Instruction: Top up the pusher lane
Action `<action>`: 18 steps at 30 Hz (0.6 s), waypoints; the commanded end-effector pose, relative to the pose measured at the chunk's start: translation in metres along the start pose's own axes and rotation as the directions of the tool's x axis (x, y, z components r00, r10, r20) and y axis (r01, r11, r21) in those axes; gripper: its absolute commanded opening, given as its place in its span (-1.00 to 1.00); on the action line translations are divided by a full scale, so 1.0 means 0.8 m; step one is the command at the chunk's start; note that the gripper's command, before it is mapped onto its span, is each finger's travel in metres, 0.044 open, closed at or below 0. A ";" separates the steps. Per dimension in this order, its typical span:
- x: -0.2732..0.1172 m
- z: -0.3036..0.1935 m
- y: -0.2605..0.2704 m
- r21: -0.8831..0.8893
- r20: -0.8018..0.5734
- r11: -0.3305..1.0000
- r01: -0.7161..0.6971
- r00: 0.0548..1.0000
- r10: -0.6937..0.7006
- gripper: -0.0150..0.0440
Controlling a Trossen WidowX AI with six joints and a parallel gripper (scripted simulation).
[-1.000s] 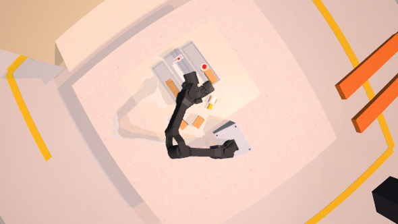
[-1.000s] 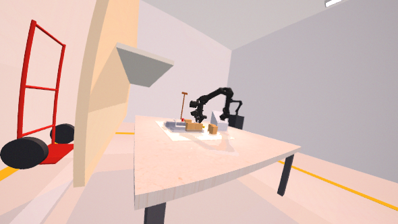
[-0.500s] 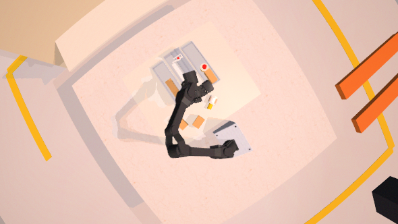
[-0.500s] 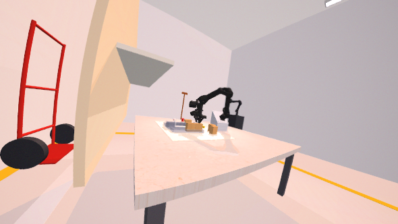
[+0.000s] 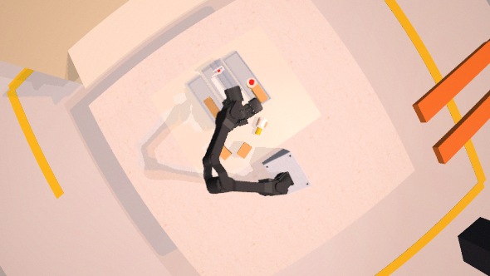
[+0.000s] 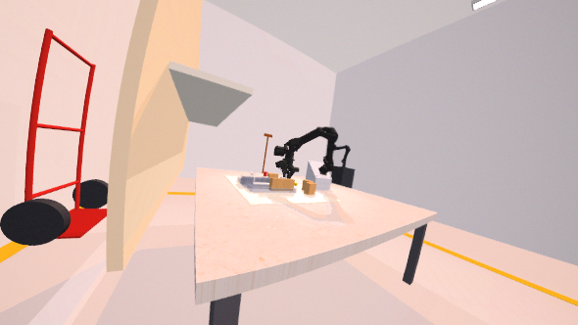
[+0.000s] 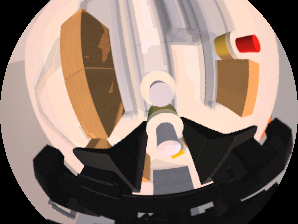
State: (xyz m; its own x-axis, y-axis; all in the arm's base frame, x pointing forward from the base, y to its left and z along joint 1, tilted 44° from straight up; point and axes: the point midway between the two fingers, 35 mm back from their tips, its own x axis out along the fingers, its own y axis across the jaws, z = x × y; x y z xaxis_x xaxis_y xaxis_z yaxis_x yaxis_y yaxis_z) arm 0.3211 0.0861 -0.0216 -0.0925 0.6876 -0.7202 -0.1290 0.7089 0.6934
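The pincer [image 5: 242, 121] [image 6: 288, 175] [image 7: 162, 121] is partly open, its dark fingers closed on a jar [image 7: 169, 146] that sits between them. In the wrist view the held jar shows a pale ring around a grey, round-sided neck with a pinkish flat end. Just ahead of it, in line with the middle lane, is another jar [image 7: 161, 93] with a wide white ring and a smooth, pale lilac disc at its centre; a strip of olive shows between the two. Whether they touch, and whether the held one rests on the lane floor, cannot be told.

The lane tray [image 5: 233, 53] [image 7: 122, 65] is grey, with long straight walls that look smooth and slightly glossy. On one side of the middle lane stands a gold jar with a red cap [image 5: 252, 82] [image 7: 248, 43], right by a tan block [image 5: 260, 93] [image 7: 235, 89] with flat faces and squared edges. On the other side is a longer tan block [image 5: 210, 106] [image 7: 75, 65], a seam across its lighter face. A small white and yellow piece [image 5: 262, 123] lies near the pincer, outside the tray. The table [image 5: 349, 174] [image 6: 294, 235] has a pale pink, faintly speckled top.
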 end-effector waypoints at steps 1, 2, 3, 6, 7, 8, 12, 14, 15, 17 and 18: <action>-0.004 0.011 0.001 -0.011 0.019 1.000 0.001 1.000 0.000 -0.49; -0.004 0.011 0.001 -0.011 0.019 1.000 0.001 1.000 0.000 -0.49; -0.004 0.012 0.001 -0.011 0.019 1.000 0.001 1.000 0.000 -0.49; -0.004 0.013 0.001 -0.011 0.019 1.000 0.001 1.000 0.000 -0.49; -0.004 0.013 0.001 -0.011 0.019 1.000 0.001 1.000 0.000 -0.49; -0.005 0.014 0.001 -0.011 0.019 1.000 0.001 1.000 0.000 -0.49; -0.005 0.015 0.001 -0.011 0.019 1.000 0.001 1.000 0.000 -0.49; -0.005 0.016 0.001 -0.011 0.019 1.000 0.001 1.000 0.000 -0.49; -0.005 0.017 0.001 -0.011 0.019 1.000 0.001 1.000 0.000 -0.49; -0.006 0.017 0.001 -0.011 0.019 1.000 0.001 1.000 0.000 -0.49; -0.006 0.018 0.001 -0.011 0.019 1.000 0.001 1.000 0.000 -0.49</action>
State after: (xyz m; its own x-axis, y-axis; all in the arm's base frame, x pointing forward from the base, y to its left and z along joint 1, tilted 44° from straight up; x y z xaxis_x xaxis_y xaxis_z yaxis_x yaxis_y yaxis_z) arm 0.3267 0.0861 -0.0205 -0.0936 0.6876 -0.7201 -0.1273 0.7090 0.6936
